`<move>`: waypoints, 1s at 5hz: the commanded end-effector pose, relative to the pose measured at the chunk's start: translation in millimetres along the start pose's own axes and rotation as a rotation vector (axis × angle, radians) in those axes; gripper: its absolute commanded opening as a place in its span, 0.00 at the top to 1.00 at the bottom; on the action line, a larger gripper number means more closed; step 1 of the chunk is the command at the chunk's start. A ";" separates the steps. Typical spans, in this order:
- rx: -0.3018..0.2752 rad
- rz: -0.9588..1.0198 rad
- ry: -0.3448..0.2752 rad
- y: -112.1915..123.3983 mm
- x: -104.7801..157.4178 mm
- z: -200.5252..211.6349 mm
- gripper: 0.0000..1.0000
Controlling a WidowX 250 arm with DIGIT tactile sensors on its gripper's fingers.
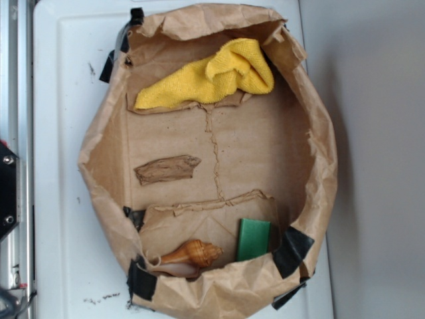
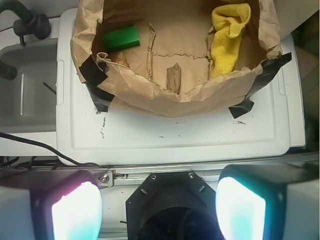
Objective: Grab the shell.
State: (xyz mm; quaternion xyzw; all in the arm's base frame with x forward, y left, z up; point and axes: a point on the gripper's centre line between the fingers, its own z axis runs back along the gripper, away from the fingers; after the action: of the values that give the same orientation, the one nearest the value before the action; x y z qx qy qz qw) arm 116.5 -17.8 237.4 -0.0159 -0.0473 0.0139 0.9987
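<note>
The shell is glossy orange-tan and ribbed. It lies on its side at the near edge of the brown paper bin, its thin point toward the left. In the wrist view only a sliver of the shell shows behind the bin's crumpled wall, beside the green block. My gripper is open and empty, its two glowing pads wide apart. It hangs well back from the bin, over the black robot base. The gripper does not show in the exterior view.
Inside the bin lie a flat dark-brown wood piece, a yellow cloth and a green block. The bin stands on a white lid, taped with black tape. A grey tub stands beside it.
</note>
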 end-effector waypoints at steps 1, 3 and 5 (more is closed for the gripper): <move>0.000 0.000 0.000 0.0 0.0 0.0 0.00; -0.018 0.086 -0.068 4.6 76.7 -21.8 0.00; -0.050 0.172 -0.073 26.2 133.9 -67.3 0.00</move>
State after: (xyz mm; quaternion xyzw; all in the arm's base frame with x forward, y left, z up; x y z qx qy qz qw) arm 249.4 3.6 169.8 -0.0407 -0.0560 0.0902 0.9935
